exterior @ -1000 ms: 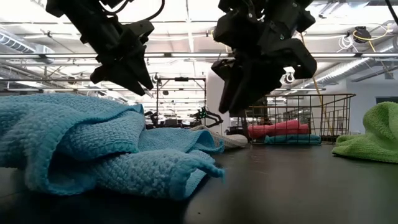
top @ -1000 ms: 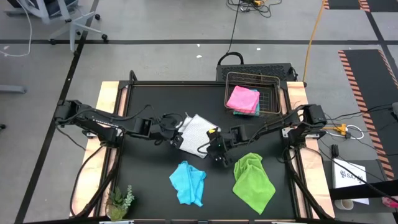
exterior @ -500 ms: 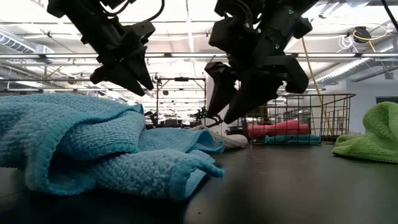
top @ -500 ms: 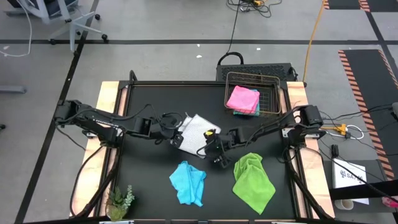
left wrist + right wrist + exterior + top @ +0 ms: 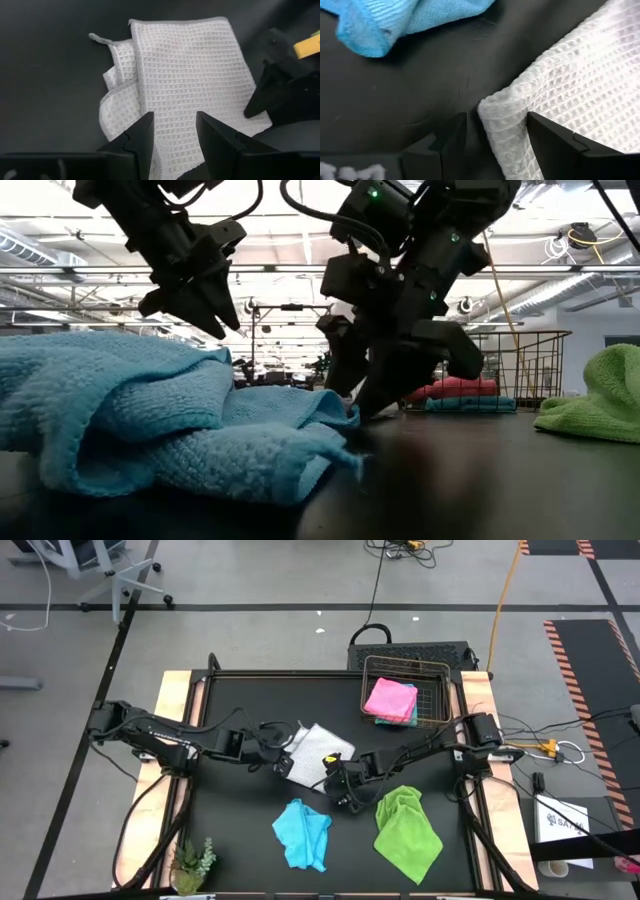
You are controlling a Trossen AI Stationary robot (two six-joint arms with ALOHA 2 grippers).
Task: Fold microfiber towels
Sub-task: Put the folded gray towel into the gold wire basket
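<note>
At the middle of the black table (image 5: pixel 240 830), my right gripper (image 5: pixel 492 132) sits low with its fingers spread wide around the near corner of the white-grey towel (image 5: pixel 318 750), not yet closed on it. My left gripper (image 5: pixel 172 132) hovers open over the towel's left side. Nearer lie the blue towel (image 5: pixel 302 832) and green towel (image 5: pixel 406 832); the pink towel (image 5: pixel 390 697) rests in the wire basket (image 5: pixel 437 671), far right.
</note>
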